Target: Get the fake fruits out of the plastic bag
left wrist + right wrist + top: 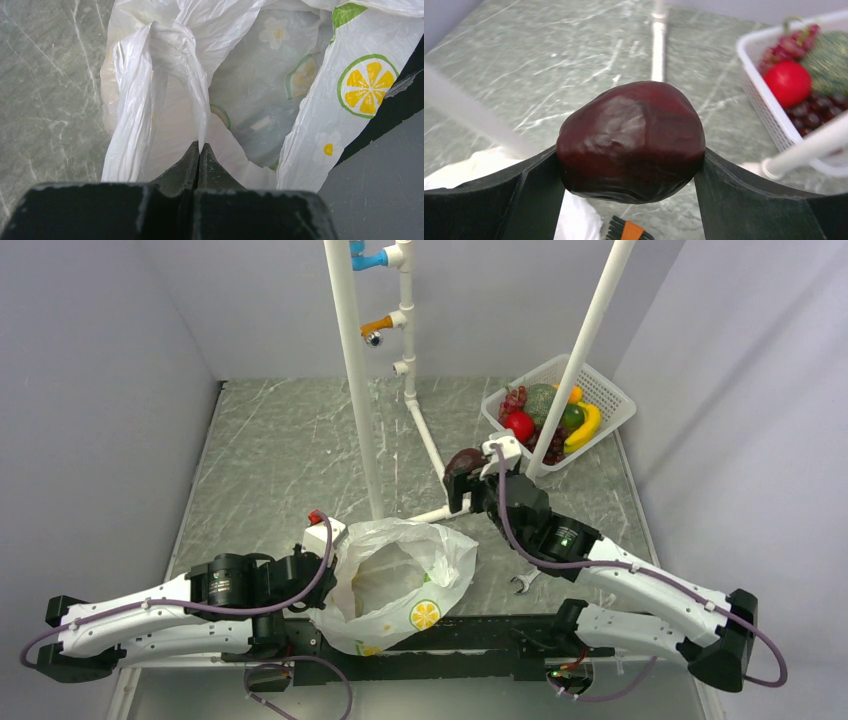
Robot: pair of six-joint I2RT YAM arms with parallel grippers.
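While the left gripper (pixel 200 147) pinches a fold of the thin white lemon-printed plastic bag (pixel 400 580), the right gripper (pixel 630 155) clamps a glossy dark maroon rounded fruit (pixel 624 125) far right of it.

The left arm (pixel 150 615) is lying low along the near left, and the left gripper (pixel 200 150) is pinching a fold of the plastic bag (pixel 150 75) with its jaws pressed together. The right arm (pixel 640 580) is angling from the near right toward the far middle, and the right gripper (pixel 630 155) is clamping a dark maroon fake fruit (pixel 631 130) between wide-set jaws.

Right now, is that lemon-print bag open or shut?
Open: the plastic bag has its mouth gaping upward, and the left claw, shut, pinches a fold of its edge.
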